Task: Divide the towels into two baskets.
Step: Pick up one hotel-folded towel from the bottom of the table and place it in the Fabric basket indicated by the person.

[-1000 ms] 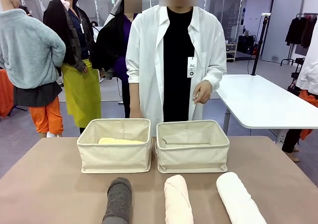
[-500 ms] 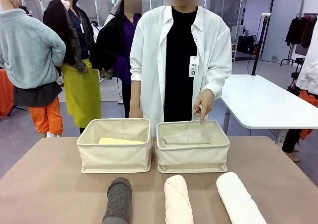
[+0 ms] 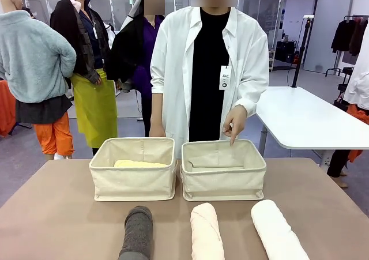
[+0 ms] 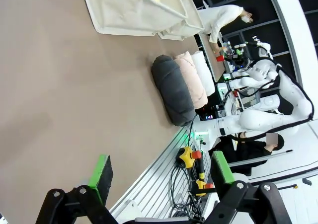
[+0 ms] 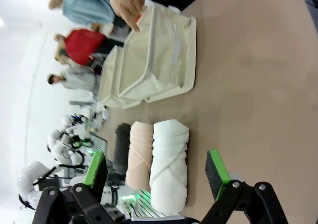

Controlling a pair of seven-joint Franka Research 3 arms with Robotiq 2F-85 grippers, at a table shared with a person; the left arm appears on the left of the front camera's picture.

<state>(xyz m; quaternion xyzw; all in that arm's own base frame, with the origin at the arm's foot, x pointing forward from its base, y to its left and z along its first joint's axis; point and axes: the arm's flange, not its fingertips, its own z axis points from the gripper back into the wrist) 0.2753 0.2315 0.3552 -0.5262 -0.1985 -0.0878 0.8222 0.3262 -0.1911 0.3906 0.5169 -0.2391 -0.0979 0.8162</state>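
The left basket [image 3: 132,182] and the right basket [image 3: 223,185] are set side by side on the far half of the tabletop [image 3: 52,214], close enough that their inner walls seem to touch, so that either can be reached from the middle. The pale yellow towel [image 3: 140,164] is seen lying inside the left basket, while no towel is visible in the right one. Three rolls are laid in a row along the near edge, apart from one another: the dark grey towel [image 3: 137,232], the pale pink towel [image 3: 206,234] and the white towel [image 3: 277,231]. This spacing is judged to leave each roll free to be gripped across its width. The person's hand [image 3: 235,123] is held over the far rim of the right basket with a finger pointed down, which is taken as a cue for where the next roll is wanted. The left end effector [image 4: 161,170] is held over the tabletop's near edge, its fingers spread fully and nothing between them. The right end effector [image 5: 155,168] is likewise wide open and empty, near the white towel. With one roll of four placed, the task is judged to be at an early stage.
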